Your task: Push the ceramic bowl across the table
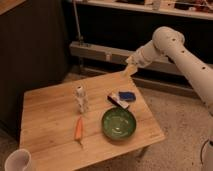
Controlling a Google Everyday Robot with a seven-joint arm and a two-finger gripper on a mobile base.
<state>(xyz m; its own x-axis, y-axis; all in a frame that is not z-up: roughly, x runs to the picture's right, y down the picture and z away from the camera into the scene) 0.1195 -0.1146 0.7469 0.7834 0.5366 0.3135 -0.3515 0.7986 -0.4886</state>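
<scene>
camera view is looking down at a wooden table [47, 117] from its near side. going left to right:

- white cup [17, 161] is sitting at the bottom-left corner of the shot, off the table's near-left corner. can't tell what it's resting on.
- small white upright object [81, 99] is standing around the middle of the top. can't tell what it is.
- carrot [79, 129] is lying just in front of that object, pointing near-to-far and close to it.
- green bowl [119, 123] is sitting upright on the near-right part of the top, close to the near edge, with pale flecks showing inside. it's sitting right of the carrot with a clear gap between them.
- flat blue and white packet [121, 97] is lying just behind the bowl, toward the far-right edge. can't tell if it's touching the rim.
- gripper [131, 68] is hanging at the table's far-right corner, behind the packet and well apart from the bowl. wide or narrow: can't tell. it isn't holding anything that's showing.
- white arm [175, 50] is reaching in from the right side and angling down to the gripper.
</scene>
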